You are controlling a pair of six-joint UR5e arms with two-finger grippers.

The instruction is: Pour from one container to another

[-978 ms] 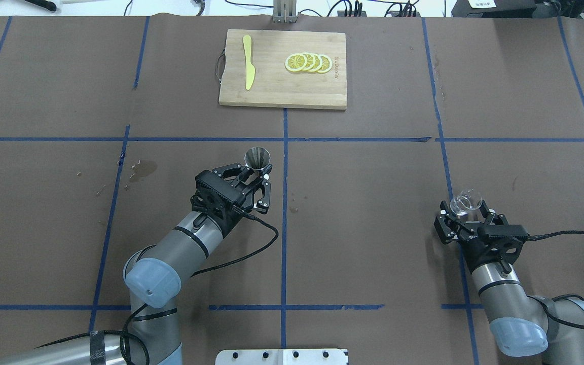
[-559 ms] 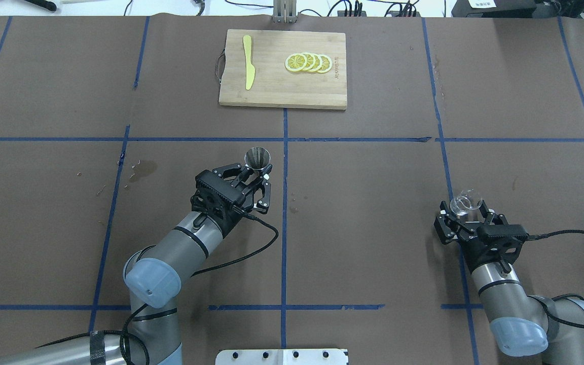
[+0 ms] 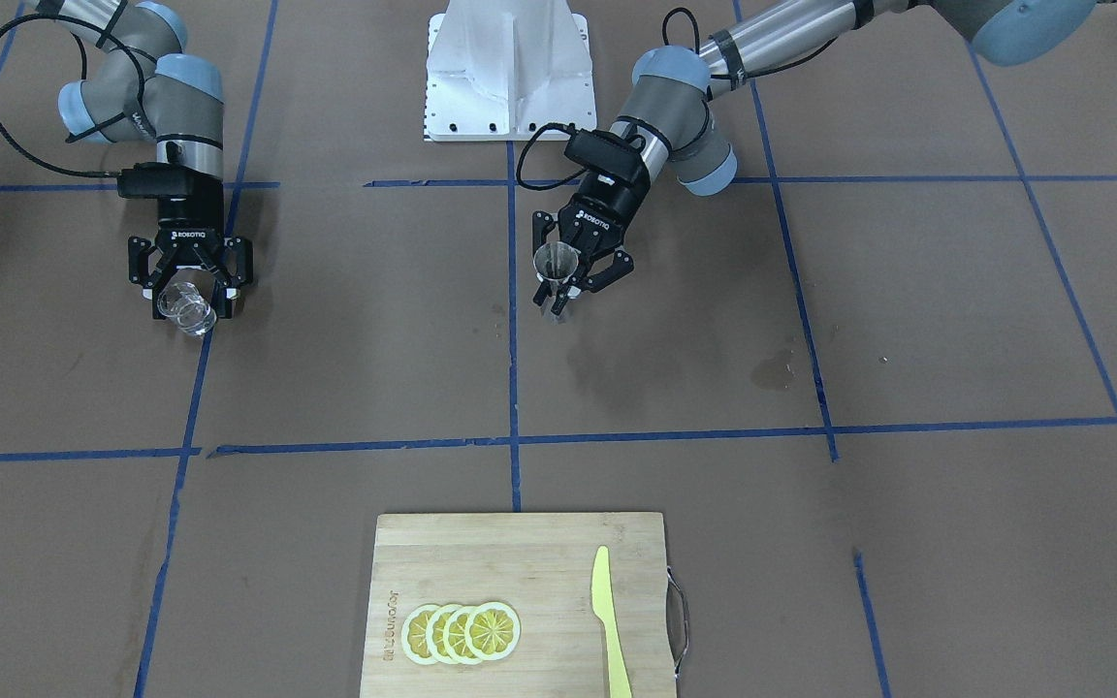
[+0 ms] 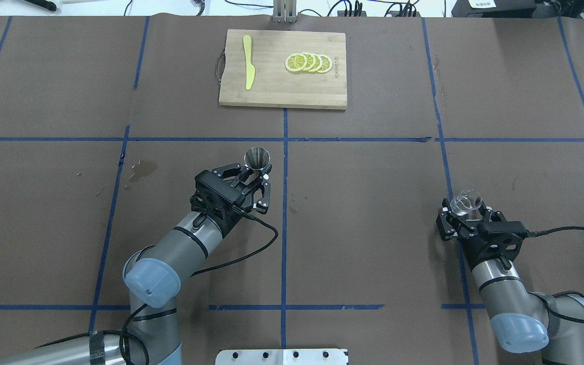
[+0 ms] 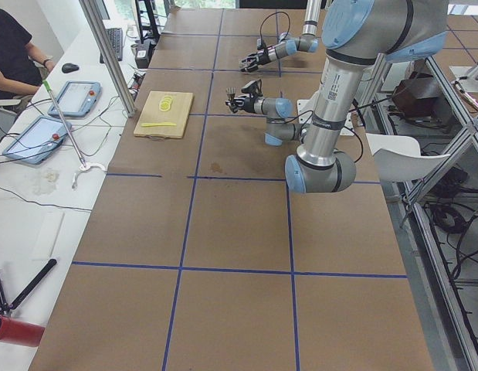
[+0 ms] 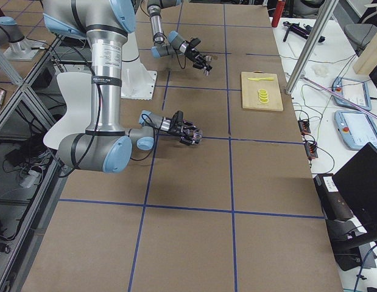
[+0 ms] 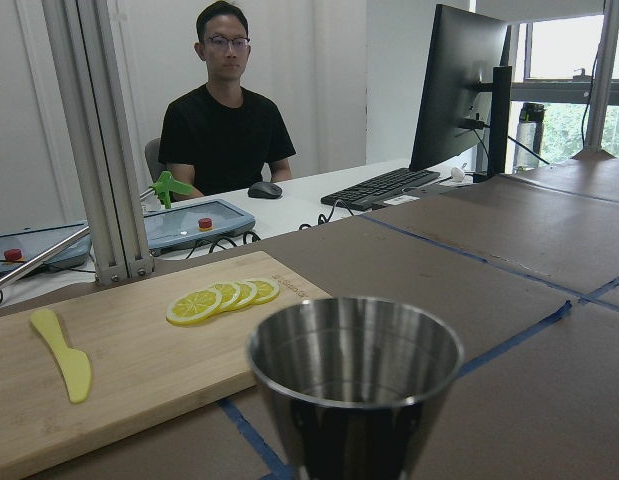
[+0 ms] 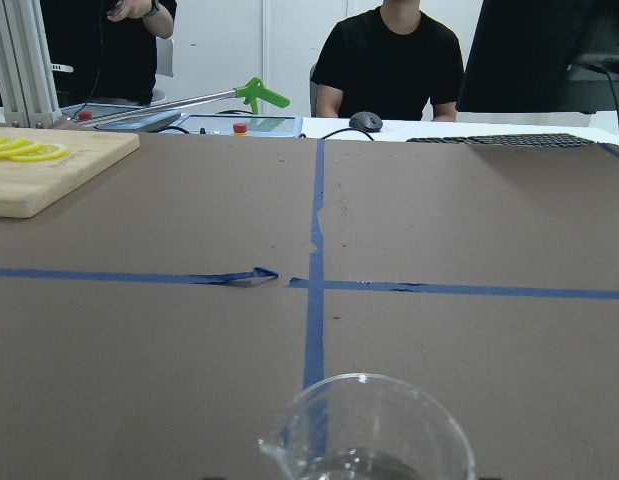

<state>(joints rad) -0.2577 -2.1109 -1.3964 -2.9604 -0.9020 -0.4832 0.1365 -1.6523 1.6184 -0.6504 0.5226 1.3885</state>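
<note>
Stain (image 4: 141, 170) marks on brown paper-covered table (image 4: 43, 203), left-centre of the overhead view. Just right of it, left gripper (image 4: 256, 175) reaches up-frame from the lower left, fingers pinched on the narrow waist of the steel jigger (image 4: 257, 156). The jigger is upright with its mouth open to the top, sitting left of centre, just beside the vertical blue tape line (image 4: 285, 213). Its base is clear of the table. Top centre, well apart from both arms: wooden cutting board (image 4: 282, 88), yellow knife (image 4: 248, 63) on its left part, a row of overlapping lemon slices (image 4: 308, 62) on its right part. Far right, mid-lower frame, right gripper (image 4: 465, 213) comes up from the lower right corner, fingers closing on either side of the clear glass cup (image 4: 464, 204). The cup stands on the table on the right-hand vertical tape line, well apart from the jigger. The right wrist view shows its rim level, with a small pour spout on the frame's left side. Contents of the cup too clear to judge. Jigger interior looks shiny; fill can't be told.
</note>
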